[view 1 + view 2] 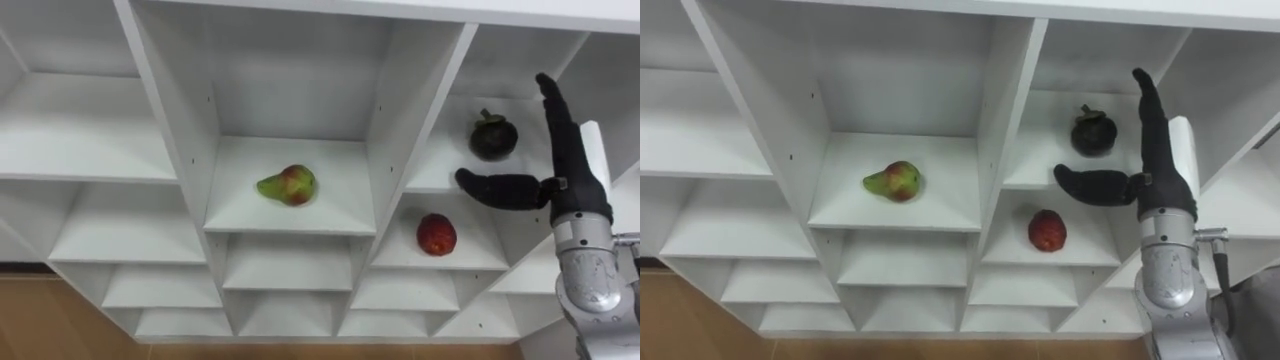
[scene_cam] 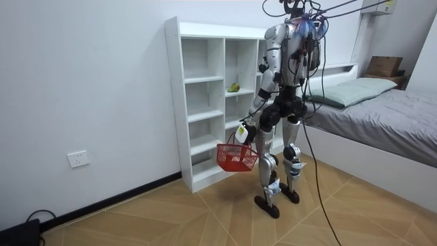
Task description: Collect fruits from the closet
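The white closet [image 1: 300,215] holds three fruits. A green-red pear [image 1: 288,185] lies in the middle compartment. A dark mangosteen [image 1: 493,137] sits in the upper right compartment, and a red peach-like fruit [image 1: 436,234] in the one below it. My right hand [image 1: 575,185] is raised in front of that right column, open and holding nothing; its fingers are straight up and its thumb points left, just below and right of the mangosteen. In the room view I stand facing the closet, and my left hand [image 2: 244,130] hangs low with a red basket [image 2: 237,157] by its handle.
White dividers and shelf edges [image 1: 385,160] separate the compartments; the other compartments hold nothing. A bed [image 2: 382,116] stands behind me on the room view's right. Wooden floor [image 2: 171,212] lies open on the room view's left.
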Controlling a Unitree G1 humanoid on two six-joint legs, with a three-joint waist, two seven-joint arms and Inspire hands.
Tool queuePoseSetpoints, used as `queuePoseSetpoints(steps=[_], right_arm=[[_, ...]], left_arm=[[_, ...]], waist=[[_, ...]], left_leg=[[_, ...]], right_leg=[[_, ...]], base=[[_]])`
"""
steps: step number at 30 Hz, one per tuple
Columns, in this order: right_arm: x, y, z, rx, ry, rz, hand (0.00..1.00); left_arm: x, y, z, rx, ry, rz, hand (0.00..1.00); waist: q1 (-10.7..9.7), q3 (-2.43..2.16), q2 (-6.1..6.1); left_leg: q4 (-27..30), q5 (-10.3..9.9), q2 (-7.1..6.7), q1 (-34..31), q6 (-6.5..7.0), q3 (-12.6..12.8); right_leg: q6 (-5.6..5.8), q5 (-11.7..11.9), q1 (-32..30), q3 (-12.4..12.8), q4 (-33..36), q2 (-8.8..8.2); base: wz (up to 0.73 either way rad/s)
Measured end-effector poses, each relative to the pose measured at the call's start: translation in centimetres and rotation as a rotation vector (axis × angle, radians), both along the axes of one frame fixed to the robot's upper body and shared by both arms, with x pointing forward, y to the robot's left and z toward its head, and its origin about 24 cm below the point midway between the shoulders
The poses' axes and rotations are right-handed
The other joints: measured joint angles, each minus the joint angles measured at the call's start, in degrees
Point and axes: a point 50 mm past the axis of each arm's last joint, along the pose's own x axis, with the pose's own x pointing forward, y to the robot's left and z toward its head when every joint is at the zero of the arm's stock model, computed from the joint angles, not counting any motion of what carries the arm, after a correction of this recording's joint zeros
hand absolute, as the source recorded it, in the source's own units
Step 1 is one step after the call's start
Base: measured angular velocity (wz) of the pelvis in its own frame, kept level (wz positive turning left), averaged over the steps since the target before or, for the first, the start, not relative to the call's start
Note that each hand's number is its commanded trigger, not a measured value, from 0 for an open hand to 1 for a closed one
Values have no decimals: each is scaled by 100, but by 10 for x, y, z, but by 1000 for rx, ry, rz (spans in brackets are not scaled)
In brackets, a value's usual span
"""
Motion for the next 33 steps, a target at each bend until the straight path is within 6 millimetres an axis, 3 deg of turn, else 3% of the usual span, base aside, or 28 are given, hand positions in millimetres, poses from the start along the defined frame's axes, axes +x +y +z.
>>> queuePoseSetpoints(steps=[25,33], right_arm=[[10,-7,-19,148,153,32,0],[12,-10,-18,116,203,96,0]], left_arm=[[3,1,2,1,14,-34,100],[-1,5,3,12,25,-34,100]], waist=[[-11,-10,2],[13,-8,-7]], left_leg=[[113,-1,-9,6,1,-92],[144,-1,-14,5,2,-103]], right_leg=[[-2,1,83,-77,95,-21],[-6,3,95,-83,96,-21]], base=[[0],[0]])
